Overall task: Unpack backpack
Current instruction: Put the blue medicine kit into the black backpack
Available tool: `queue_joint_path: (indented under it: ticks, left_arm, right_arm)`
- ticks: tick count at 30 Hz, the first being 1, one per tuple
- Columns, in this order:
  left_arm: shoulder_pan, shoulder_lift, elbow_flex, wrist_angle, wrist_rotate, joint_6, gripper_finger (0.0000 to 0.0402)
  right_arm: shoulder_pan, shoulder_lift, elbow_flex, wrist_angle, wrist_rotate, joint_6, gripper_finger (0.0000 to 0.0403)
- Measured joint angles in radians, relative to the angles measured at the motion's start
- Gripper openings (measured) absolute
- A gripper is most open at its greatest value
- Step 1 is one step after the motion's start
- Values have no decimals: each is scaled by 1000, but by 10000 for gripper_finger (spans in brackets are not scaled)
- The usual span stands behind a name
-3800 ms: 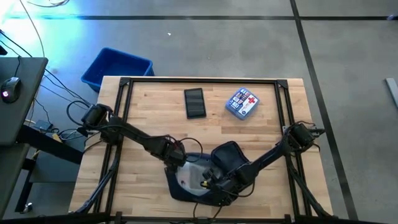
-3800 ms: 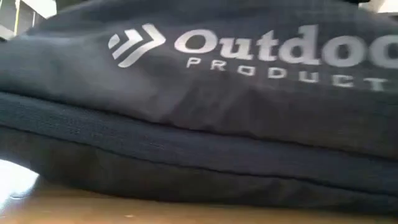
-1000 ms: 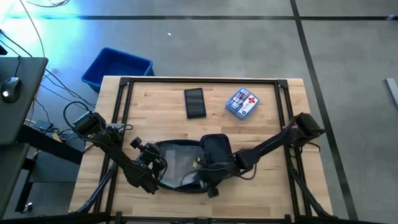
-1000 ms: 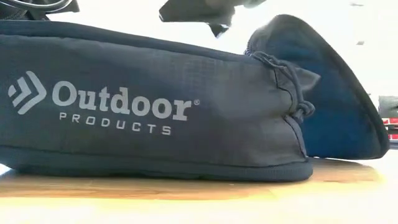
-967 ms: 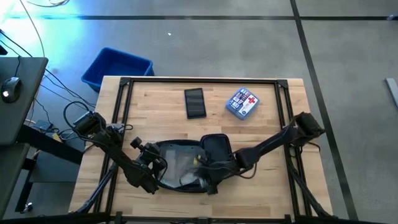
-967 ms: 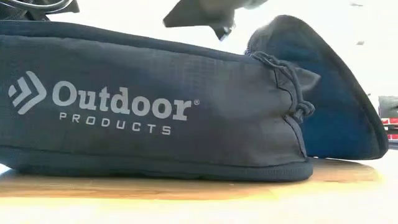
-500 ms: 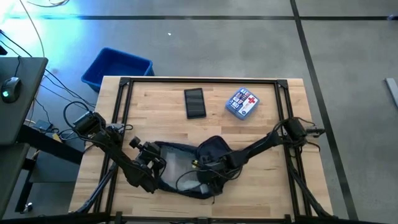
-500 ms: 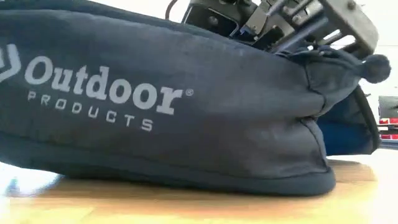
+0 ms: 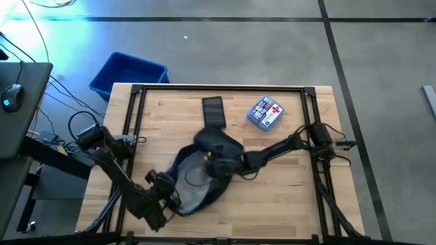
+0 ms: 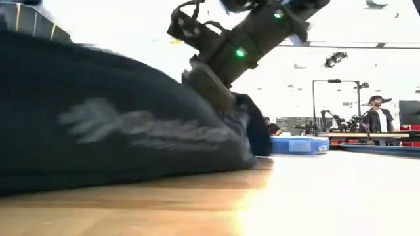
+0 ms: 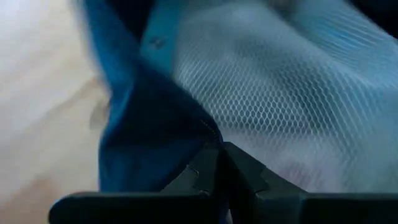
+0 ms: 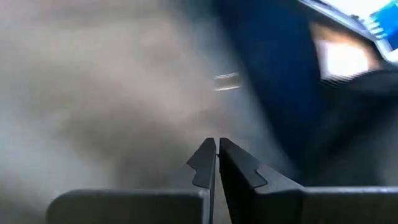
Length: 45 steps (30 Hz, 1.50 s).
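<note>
left gripper (image 9: pixel 165 196), pinched on the near-left rim of the backpack (image 9: pixel 197 173) lying mid-worktop (image 9: pixel 286 197), seems to brace it while the closed right gripper (image 9: pixel 212 165) tugs fabric at its far opening.

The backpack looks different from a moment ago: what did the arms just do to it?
The backpack was dragged and swung toward the table's middle, its flap now nearly touching the black phone. The left gripper pinches its near edge; the right gripper moved with the flap. The first-aid pouch and blue bin stayed.
</note>
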Motion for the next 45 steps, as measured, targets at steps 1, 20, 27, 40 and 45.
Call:
queue_joint_path:
  ticks: [1, 20, 27, 40, 45]
  left_arm:
    - [-8, 0, 0, 29, -19, 1, 5]
    - [31, -2, 2, 76, -121, 174, 74]
    - [62, -3, 2, 73, -42, 245, 74]
    - [-71, -1, 3, -7, 24, -28, 74]
    - [-105, -1, 3, -169, 12, -159, 74]
  right_arm:
    - [-10, -14, 0, 5, -9, -3, 7]
    - [211, -394, 2, -485, -545, 243, 109]
    - [353, -221, 2, -612, -524, 462, 110]
    - [65, -37, 1, -301, -105, 209, 110]
    - [-36, -52, 35, -294, -123, 221, 110]
